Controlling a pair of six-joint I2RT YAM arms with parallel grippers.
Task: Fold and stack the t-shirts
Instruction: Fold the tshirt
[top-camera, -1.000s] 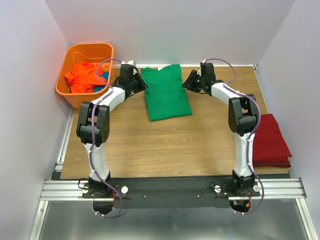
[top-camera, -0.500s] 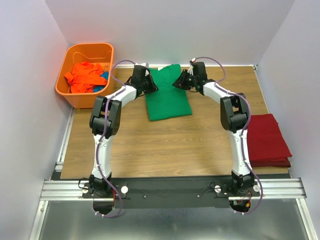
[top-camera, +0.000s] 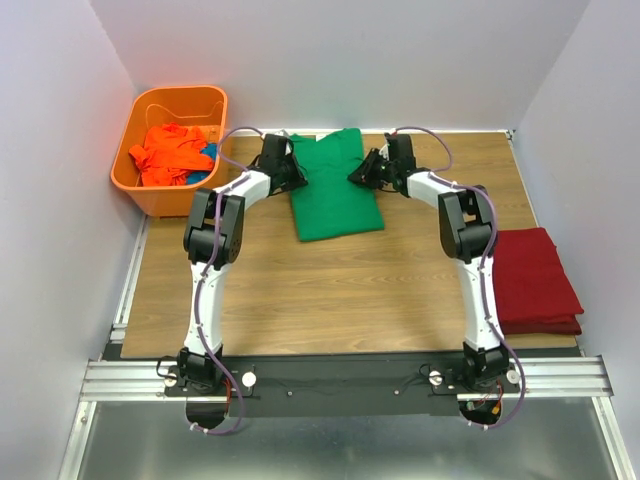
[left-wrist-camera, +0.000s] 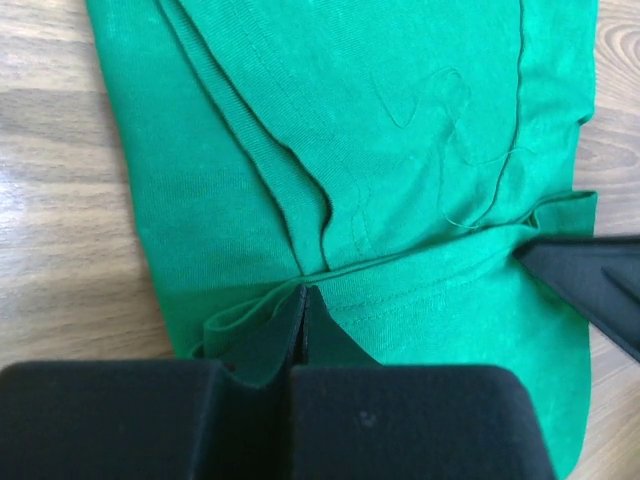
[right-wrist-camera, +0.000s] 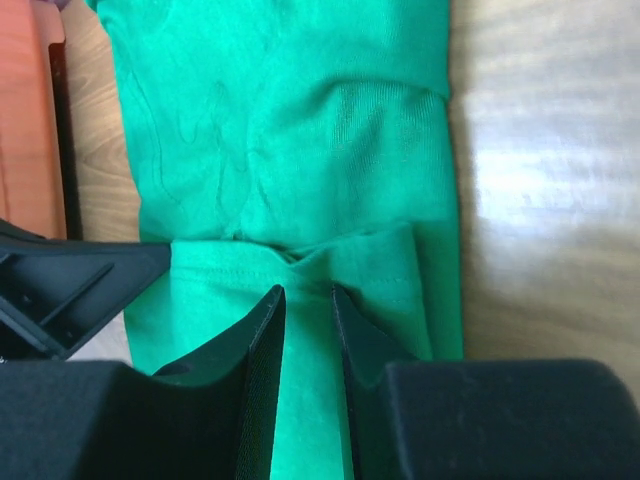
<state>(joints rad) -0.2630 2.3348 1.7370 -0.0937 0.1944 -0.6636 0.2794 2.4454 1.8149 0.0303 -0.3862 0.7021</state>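
Note:
A bright green t-shirt (top-camera: 335, 190) lies folded on the wooden table, its far end between my two grippers. My left gripper (top-camera: 290, 172) is shut on the shirt's left edge; in the left wrist view its tips (left-wrist-camera: 304, 292) meet with the green hem (left-wrist-camera: 400, 150) puckered up around them. My right gripper (top-camera: 362, 172) is closing on the right edge: its fingers (right-wrist-camera: 307, 292) stand a little apart over the green cloth (right-wrist-camera: 300, 120). A dark red t-shirt (top-camera: 538, 280) lies folded at the table's right edge. An orange t-shirt (top-camera: 165, 152) is crumpled in the basket.
The orange plastic basket (top-camera: 180, 92) stands at the far left, off the table's corner, with some blue cloth (top-camera: 208, 165) beside the orange shirt. White walls close in on three sides. Bare wood (top-camera: 330, 290) lies between the green shirt and the arm bases.
Both grippers have moved inward onto the far end of the green shirt and the right one is closing on its edge; the left jaws have come fully together.

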